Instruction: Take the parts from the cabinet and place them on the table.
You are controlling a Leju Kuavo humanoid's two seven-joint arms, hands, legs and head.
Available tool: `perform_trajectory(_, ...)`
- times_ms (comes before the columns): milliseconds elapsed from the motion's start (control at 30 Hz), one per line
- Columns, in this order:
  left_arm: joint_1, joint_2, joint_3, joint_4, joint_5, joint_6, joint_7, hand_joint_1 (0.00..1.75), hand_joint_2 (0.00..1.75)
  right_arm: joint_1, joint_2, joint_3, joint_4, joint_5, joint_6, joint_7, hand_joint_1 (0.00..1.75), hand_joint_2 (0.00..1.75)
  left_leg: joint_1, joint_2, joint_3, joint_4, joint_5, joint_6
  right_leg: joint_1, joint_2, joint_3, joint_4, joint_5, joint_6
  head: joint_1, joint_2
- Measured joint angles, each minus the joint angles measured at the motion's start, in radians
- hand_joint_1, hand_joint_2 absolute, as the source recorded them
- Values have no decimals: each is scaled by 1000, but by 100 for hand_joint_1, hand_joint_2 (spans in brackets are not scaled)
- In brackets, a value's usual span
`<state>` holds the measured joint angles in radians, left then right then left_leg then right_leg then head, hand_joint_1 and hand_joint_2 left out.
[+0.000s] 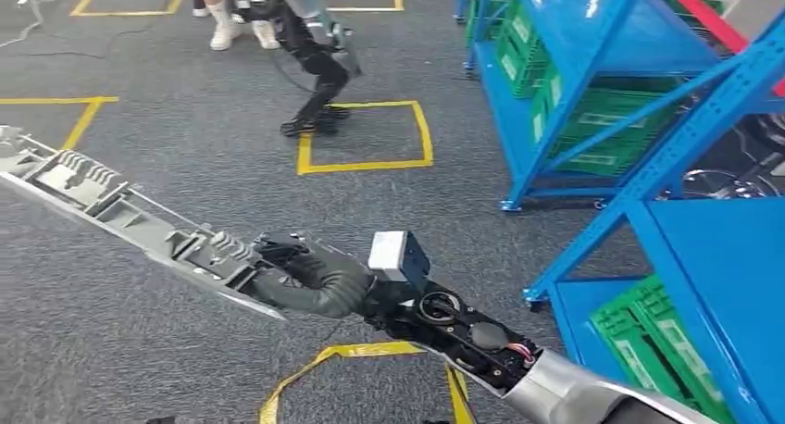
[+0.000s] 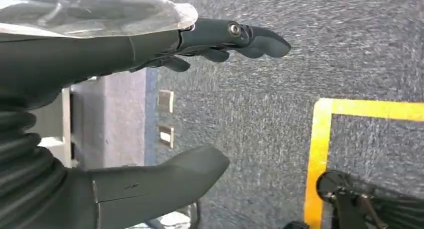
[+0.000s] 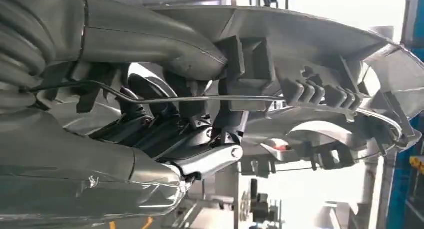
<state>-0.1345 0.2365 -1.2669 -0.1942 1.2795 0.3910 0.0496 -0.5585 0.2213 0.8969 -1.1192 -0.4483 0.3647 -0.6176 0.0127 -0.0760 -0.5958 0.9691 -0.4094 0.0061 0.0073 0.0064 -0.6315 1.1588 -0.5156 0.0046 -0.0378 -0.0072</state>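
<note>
Silver and black, the right arm (image 1: 518, 355) comes in from the near right and reaches toward the left across the grey carpet floor (image 1: 185, 165). The right hand (image 1: 305, 274) grips a long grey plastic part (image 1: 102, 193); its fingers (image 3: 165, 134) are closed around the ribbed underside of the part, with the thick thumb on the other side, as the right wrist view shows. The part stretches from the hand far out to the left, above the floor, and it does not touch anything else. A small white box (image 1: 398, 255) sits on the wrist just behind the hand.

The left hand (image 2: 200, 44) holds nothing: its dark fingers (image 2: 260, 41) are stretched out and the thumb stays well apart from them, above the carpet and a yellow tape line (image 2: 320, 154).

On the right stands the blue cabinet (image 1: 666, 165), with green crates (image 1: 611, 128) on its low shelves. Yellow tape squares (image 1: 366, 137) mark the floor farther away. At the far side another robot (image 1: 315, 54) stands on the carpet, and behind it the legs of a person (image 1: 222, 21) are visible.
</note>
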Motion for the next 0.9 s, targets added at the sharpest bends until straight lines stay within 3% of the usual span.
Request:
perform_trajectory(33, 0, 0, 0, 0, -3, 0, -4, 0, 175, 0, 0, -2, -3, 0, -1, 0, 175, 175, 1, -12, 1, 0, 0, 0, 7, 22, 48, -106, 52, -11, 0, 0)
perform_trajectory(67, 0, -4, 0, 0, -6, 0, -5, 0, 175, 0, 0, -3, -6, 0, -2, 0, 175, 175, 5, -20, -1, -1, 1, -1, 11, 72, 76, -178, 70, -21, 0, 0)
perform_trajectory(100, -1, -6, 1, 0, -7, 0, -6, 0, 175, 0, 0, -5, -8, 0, -3, 0, 175, 175, 3, -31, -5, 0, 4, -4, 6, 81, 87, -197, 68, -24, 0, 0)
perform_trajectory(200, 4, -6, 2, 0, -10, -1, -7, 0, 175, 0, -2, -6, -14, 3, -7, 2, 175, 175, 13, -61, -8, -13, 14, -23, 15, 53, 91, -204, 70, -27, 2, 0)
perform_trajectory(233, 7, -4, 2, 0, -12, -4, -7, 0, 175, 0, -2, -7, -16, 6, -9, 5, 175, 175, 6, -64, -6, -15, 16, -27, 0, 37, 105, -232, 84, -26, 2, 0)
perform_trajectory(267, 7, -7, 2, 0, -12, -5, -7, 0, 175, 0, -2, -7, -16, 7, -10, 6, 175, 175, 2, 0, -16, 5, -2, -26, 2, 25, 115, -249, 91, -25, 2, 0)
perform_trajectory(300, 4, -7, 2, 0, -12, -6, -7, 0, 175, -1, -2, -8, -18, 7, -10, 5, 175, 175, 3, 37, -41, 57, -39, -32, 2, 13, 116, -253, 95, -31, 2, 0)
perform_trajectory(367, 2, -7, 2, 0, -12, -8, -7, 0, 175, 2, -2, -10, -22, 11, -9, 6, 175, 175, 8, 59, -117, 218, -114, -44, 5, -15, 114, -253, 92, -32, 2, 0)
perform_trajectory(400, 2, -8, 2, 0, -11, -10, -7, 0, 175, 5, -2, -10, -22, 12, -9, 8, 175, 175, 10, 61, -146, 281, -134, -50, 4, -29, 113, -253, 92, -31, 1, 0)
perform_trajectory(433, 2, -8, 2, 0, -10, -10, -7, 0, 175, 9, -2, -10, -22, 12, -10, 9, 175, 175, 14, 64, -151, 291, -127, -55, 3, -42, 112, -252, 91, -30, 2, 0)
perform_trajectory(467, 4, -8, 2, 0, -9, -10, -7, 0, 175, 11, -2, -10, -22, 13, -10, 10, 175, 175, 18, 69, -127, 248, -99, -60, 1, -53, 111, -251, 89, -27, 2, 0)
perform_trajectory(500, 5, -7, 2, 0, -9, -10, -6, 0, 175, 11, -3, -10, -22, 13, -10, 11, 175, 175, 22, 78, -79, 165, -59, -66, -2, -63, 110, -246, 85, -22, 1, 0)
perform_trajectory(533, 6, -7, 2, 0, -9, -10, -6, 0, 175, 11, -3, -10, -23, 13, -10, 11, 175, 175, 24, 98, -24, 69, -21, -71, -5, -71, 110, -237, 80, -14, 1, 0)
perform_trajectory(567, 3, -9, 2, 0, -9, -10, -6, 0, 175, 11, -3, -10, -25, 13, -10, 11, 175, 175, 24, 143, 19, -8, -6, -75, -2, -79, 108, -223, 71, -5, 1, 0)
perform_trajectory(633, -1, -11, 4, -1, -9, -13, -6, 0, 175, 11, -2, -11, -26, 16, -6, 13, 175, 175, 15, 122, 14, -5, -10, -44, 3, -94, 105, -213, 60, 7, 3, 0)
perform_trajectory(733, 3, -12, 10, -1, -4, -15, -5, 0, 175, 10, -2, -10, -31, 16, 0, 16, 175, 175, 14, 95, 11, -4, -11, -24, -1, -114, 110, -208, 51, 20, 3, 0)
perform_trajectory(767, 5, -16, 11, -1, -2, -16, -5, 0, 175, 10, -2, -10, -34, 16, 3, 16, 175, 175, 16, 86, 12, -5, -10, -18, -8, -74, 105, -189, 34, 29, 4, 0)
perform_trajectory(800, 4, -18, 15, -1, -1, -16, -5, 0, 175, 10, -2, -9, -35, 16, 6, 16, 175, 175, 16, 80, 12, -5, -9, -13, -10, -39, 82, -134, -3, 31, 4, 0)
perform_trajectory(867, 2, -25, 17, -1, 0, -19, -5, 0, 175, 10, -2, -9, -35, 16, 8, 16, 175, 175, 13, 59, 11, -5, -8, -7, -10, -15, -2, 49, -87, 34, 4, 0)
perform_trajectory(900, 2, -28, 18, -1, 0, -19, -5, 0, 175, 10, -3, -8, -35, 16, 8, 16, 175, 175, 12, 47, 11, -4, -8, -6, -10, -13, -34, 113, -105, 33, 4, 0)
